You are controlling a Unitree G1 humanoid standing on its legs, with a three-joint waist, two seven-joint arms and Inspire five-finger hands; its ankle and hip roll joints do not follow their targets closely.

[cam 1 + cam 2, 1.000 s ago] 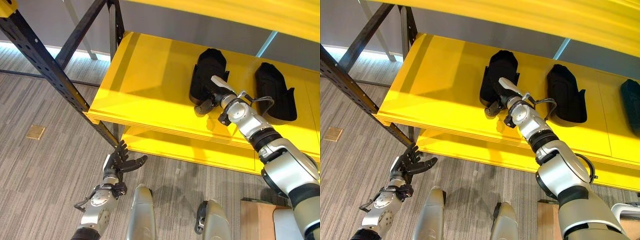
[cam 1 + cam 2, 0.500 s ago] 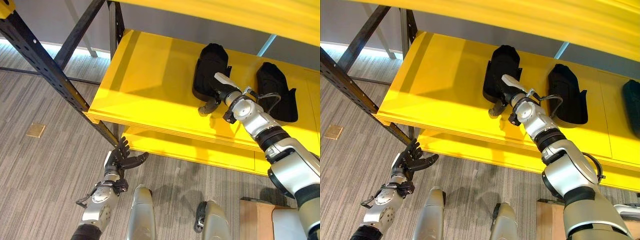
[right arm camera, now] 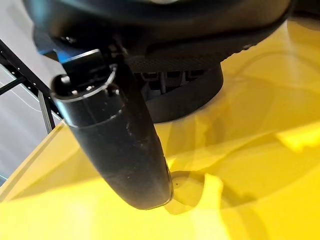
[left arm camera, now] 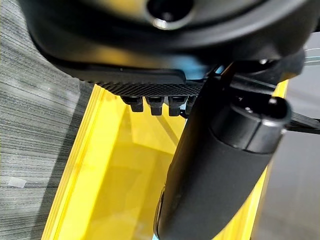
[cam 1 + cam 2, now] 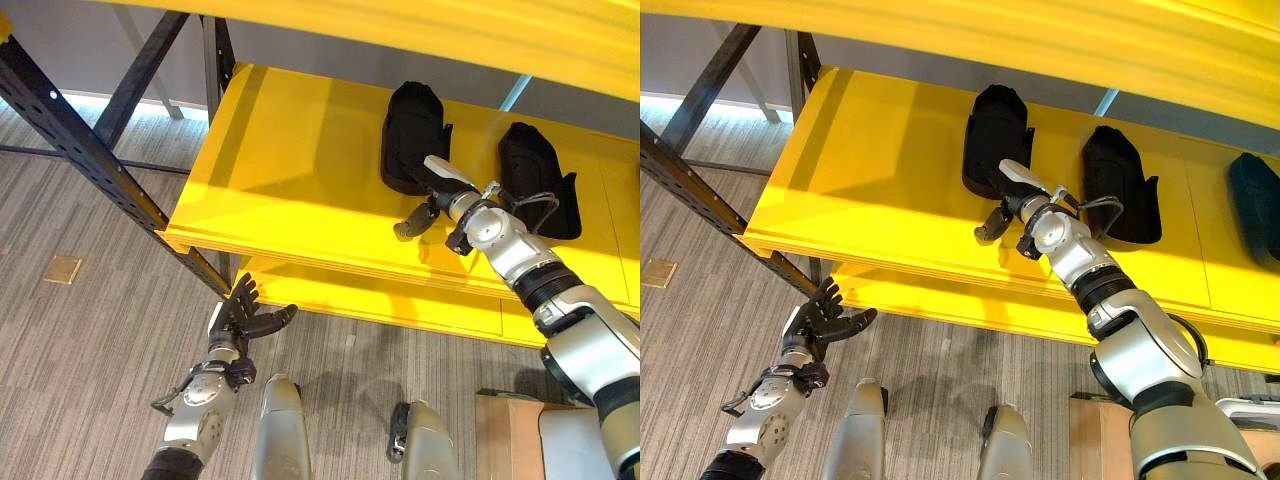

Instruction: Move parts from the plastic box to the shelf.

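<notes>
A black moulded part (image 5: 412,125) lies on the yellow shelf board (image 5: 290,170), with a second black part (image 5: 530,170) to its right and a darker third one (image 5: 1252,200) at the far right. My right hand (image 5: 440,195) hovers over the board with its fingers at the first part's near end, over the rim. It is open, its thumb (image 5: 410,225) pointing left and nothing in it. In the right wrist view the thumb (image 3: 125,145) stretches over the yellow board, with the black part (image 3: 195,97) behind. My left hand (image 5: 245,318) hangs low by the lower shelf edge, open and empty.
A black perforated rack upright (image 5: 90,150) slants across the left. A lower yellow board (image 5: 380,300) sits under the main one. A wooden box (image 5: 510,440) and a pale container (image 5: 570,445) stand at the bottom right. A brass plate (image 5: 62,268) lies in the grey floor.
My right hand has let go of the first black part and drawn back towards the shelf's front edge. The camera has shifted a little. The left hand has barely moved.
</notes>
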